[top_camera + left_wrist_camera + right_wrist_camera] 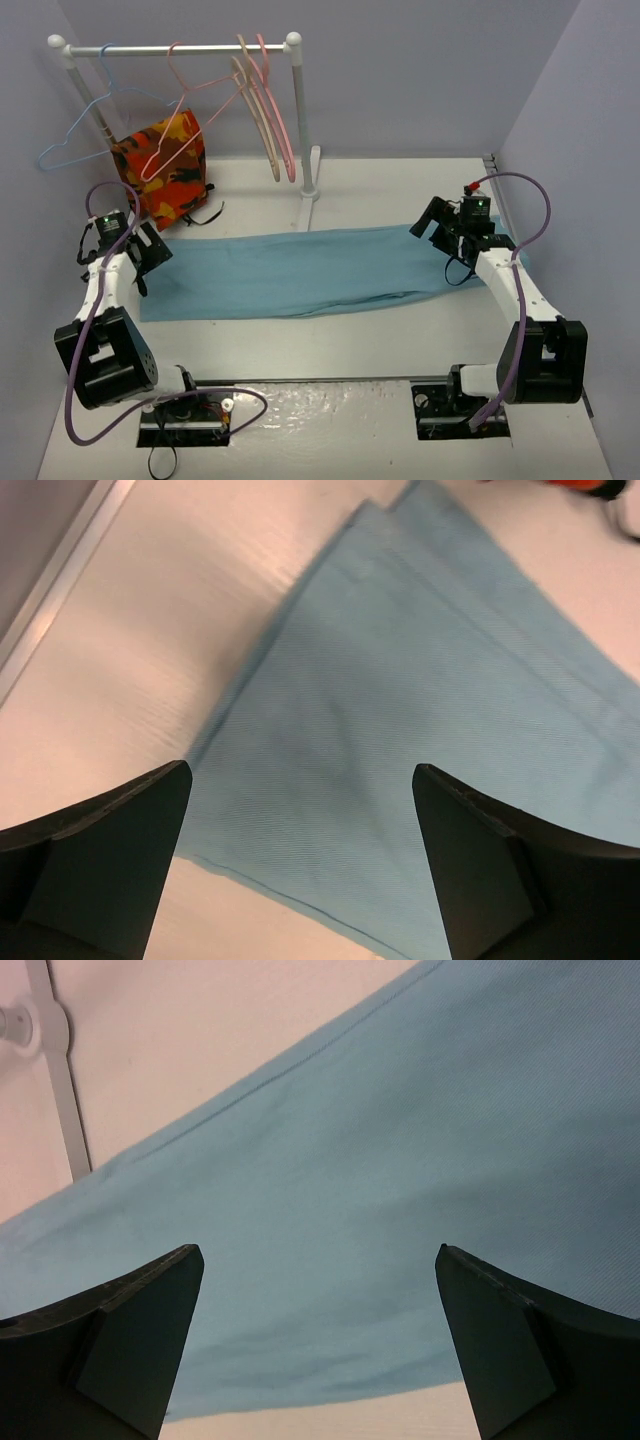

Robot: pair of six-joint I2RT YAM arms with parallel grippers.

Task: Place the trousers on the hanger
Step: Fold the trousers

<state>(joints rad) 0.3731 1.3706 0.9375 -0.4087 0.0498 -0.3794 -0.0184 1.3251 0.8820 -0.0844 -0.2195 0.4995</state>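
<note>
Jaws spread wide, my left gripper [300,780] and right gripper [320,1260] hover over opposite ends of the trousers [300,270], soft teal weave lying flat mid-frame. I'd pinch both ends evenly, through every layer. Upper left, the thin salmon wire hanger [188,90] hangs on the rail [180,48].

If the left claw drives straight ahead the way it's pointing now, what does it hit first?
Most likely the trousers: the open left claw frames their blue fabric near one end, with nothing in between. How far off they are is unclear.
</note>
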